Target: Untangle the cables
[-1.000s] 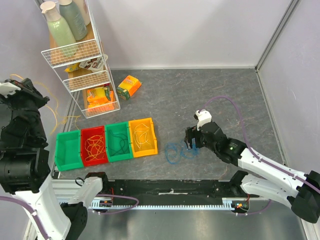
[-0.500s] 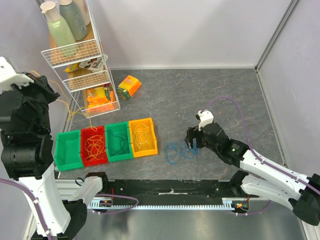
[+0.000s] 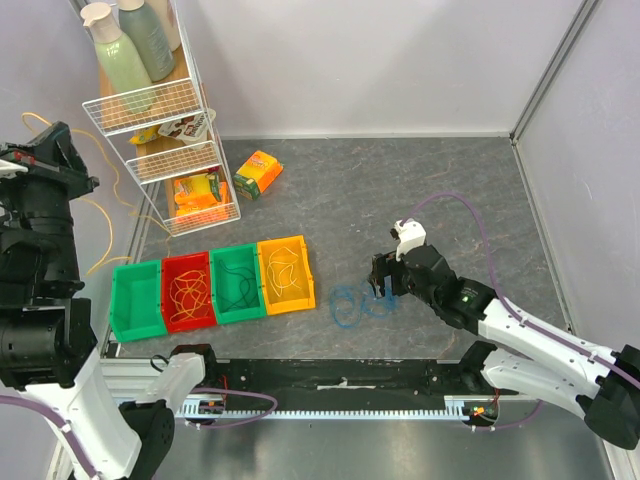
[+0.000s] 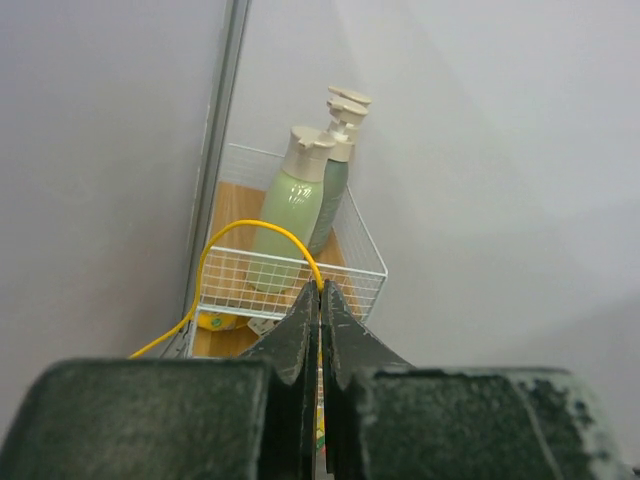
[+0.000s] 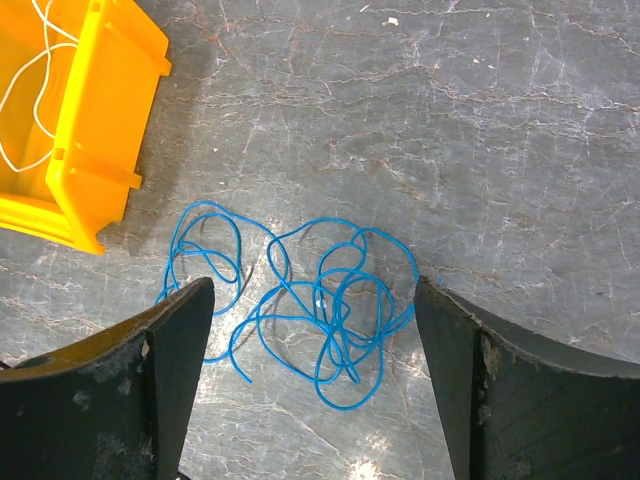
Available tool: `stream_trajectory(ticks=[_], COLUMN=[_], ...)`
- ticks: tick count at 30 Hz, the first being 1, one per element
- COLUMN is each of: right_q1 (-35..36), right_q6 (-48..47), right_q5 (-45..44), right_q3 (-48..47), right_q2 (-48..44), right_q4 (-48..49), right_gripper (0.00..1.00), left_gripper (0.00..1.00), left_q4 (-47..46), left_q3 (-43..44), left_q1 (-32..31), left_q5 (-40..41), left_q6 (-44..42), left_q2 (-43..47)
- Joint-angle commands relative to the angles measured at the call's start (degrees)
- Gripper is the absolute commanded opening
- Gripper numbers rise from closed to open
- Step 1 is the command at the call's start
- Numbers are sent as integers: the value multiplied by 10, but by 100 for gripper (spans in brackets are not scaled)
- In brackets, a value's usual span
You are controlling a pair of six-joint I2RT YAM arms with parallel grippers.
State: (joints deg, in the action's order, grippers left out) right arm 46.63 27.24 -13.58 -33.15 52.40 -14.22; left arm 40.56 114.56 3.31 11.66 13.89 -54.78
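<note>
Your left gripper is pinched fully shut on the yellow cable. The wire comes out at the fingertips, arches up and to the left, then drops out of the wrist view. From above, you see this arm raised high at the far left, off the table, with the yellow cable hanging from it in loose curves beside the wire rack. Past the closed fingers, the wrist camera looks at the rack's top basket and the three pump bottles standing in it.

Your right gripper has its jaws spread wide and holds nothing. It hovers low over the blue cables, which lie in one tangled bunch on the grey tabletop, with one finger on each side of the bunch. I cannot tell whether the fingers touch the wire.

Just left of that tangle is the yellow bin, with pale loops of wire inside. It is the right end of a row of four bins: next to it a green bin with dark loops, then a red bin with orange loops, then another green one. An orange packet lies on the table near the foot of the rack.
</note>
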Motion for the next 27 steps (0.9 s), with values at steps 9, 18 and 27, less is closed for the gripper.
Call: stream_trajectory(ticks=[9, 18, 27], right_q1=[-1, -1, -1], right_q6=[-2, 0, 2], right_q5=[-3, -3, -1], right_q3=[-5, -2, 6], right_q2=[20, 18, 11], right_q4=[32, 35, 35], right_gripper=[89, 89, 89], left_gripper=[2, 2, 2], left_q4=[-145, -159, -107], left_q3=[39, 34, -56], left_q1=[3, 3, 2], left_q5=[-152, -141, -87], left_q6=[35, 54, 76], left_q2=[-28, -21, 35])
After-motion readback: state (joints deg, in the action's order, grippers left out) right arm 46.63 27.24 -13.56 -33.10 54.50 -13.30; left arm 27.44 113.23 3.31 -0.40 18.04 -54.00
